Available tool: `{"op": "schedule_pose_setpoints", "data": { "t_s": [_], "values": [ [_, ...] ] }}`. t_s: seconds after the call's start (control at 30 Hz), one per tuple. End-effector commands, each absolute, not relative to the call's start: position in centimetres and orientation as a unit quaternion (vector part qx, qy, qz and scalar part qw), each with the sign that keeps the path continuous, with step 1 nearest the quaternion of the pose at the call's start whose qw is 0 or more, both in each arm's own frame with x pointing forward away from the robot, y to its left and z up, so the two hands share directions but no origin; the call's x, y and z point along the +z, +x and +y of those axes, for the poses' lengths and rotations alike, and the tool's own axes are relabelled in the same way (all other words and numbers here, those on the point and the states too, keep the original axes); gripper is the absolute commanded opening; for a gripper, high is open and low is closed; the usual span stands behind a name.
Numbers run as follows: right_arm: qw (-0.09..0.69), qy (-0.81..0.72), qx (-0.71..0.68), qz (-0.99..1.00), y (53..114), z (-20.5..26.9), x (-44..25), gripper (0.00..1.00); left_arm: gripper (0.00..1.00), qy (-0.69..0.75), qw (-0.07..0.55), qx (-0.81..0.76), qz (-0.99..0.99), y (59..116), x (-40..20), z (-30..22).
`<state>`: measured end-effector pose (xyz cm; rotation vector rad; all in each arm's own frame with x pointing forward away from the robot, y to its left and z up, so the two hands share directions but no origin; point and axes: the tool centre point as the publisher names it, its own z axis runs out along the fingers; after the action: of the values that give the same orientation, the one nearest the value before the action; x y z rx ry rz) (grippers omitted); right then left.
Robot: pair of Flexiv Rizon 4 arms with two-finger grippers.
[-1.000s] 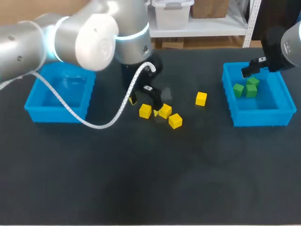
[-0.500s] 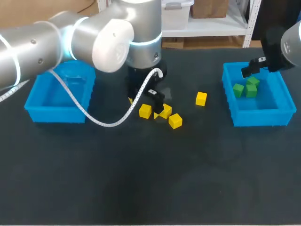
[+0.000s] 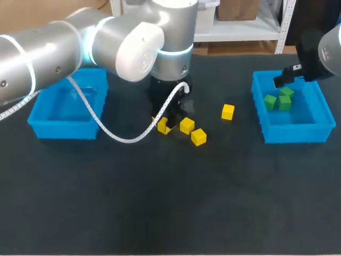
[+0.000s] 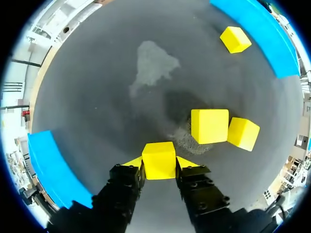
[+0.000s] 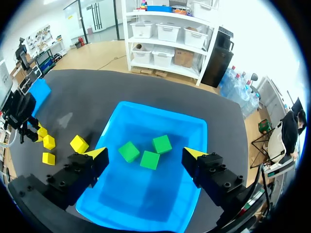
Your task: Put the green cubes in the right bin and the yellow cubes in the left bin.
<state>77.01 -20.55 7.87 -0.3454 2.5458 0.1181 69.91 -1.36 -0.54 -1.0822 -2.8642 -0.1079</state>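
"Head view first: where is my left arm (image 3: 133, 42)?"

"It comes in from the left and reaches past the middle of the dark bench (image 3: 160, 213). The left jaws are down at a small cluster of yellow cubes. They are clamped on the gripped yellow cube (image 3: 163, 126), the small solid block at the cluster's left end."

"Does the left wrist view back that up?"

"It does. I see the gripped yellow cube (image 4: 159, 159) between the two yellow tips, with one tip touching each side. I cannot tell whether it is off the bench. Ahead of it and to one side sits the second yellow cube (image 4: 209, 125), and the third yellow cube (image 4: 243, 133) is touching that one. The lone yellow cube (image 4: 235, 39) lies well apart, near the blue wall of the right bin (image 4: 262, 34)."

"And the left bin?"

"The left bin (image 3: 61, 130) is an open blue plastic box at the bench's left side. I see no cubes in it."

"What about my right arm (image 3: 327, 50)?"

"It hangs over the right bin. In the right wrist view the right jaws stand wide apart with nothing between them. Below them, three green cubes (image 5: 129, 151) lie close together on the floor of the bin."
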Motion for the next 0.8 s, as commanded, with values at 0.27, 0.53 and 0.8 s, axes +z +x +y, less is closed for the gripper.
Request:
{"op": "schedule_pose_setpoints", "data": {
  "t_s": [0.27, 0.53, 0.8],
  "values": [
    [0.283, -0.127, 0.042, 0.950, 76.9, -20.5, 7.8, 1.00, 0.00, -0.281, -0.104, -0.033, -0.954, 73.3, 7.6, 2.1],
    [0.283, -0.127, 0.042, 0.950, 76.9, -20.5, 7.8, 1.00, 0.00, -0.181, -0.164, -0.085, -0.966, 74.7, 12.1, 10.4],
    [0.283, -0.127, 0.042, 0.950, 76.9, -20.5, 7.8, 1.00, 0.00, -0.100, -0.133, -0.118, -0.979, 72.7, 10.2, 17.7]
  ]
}}
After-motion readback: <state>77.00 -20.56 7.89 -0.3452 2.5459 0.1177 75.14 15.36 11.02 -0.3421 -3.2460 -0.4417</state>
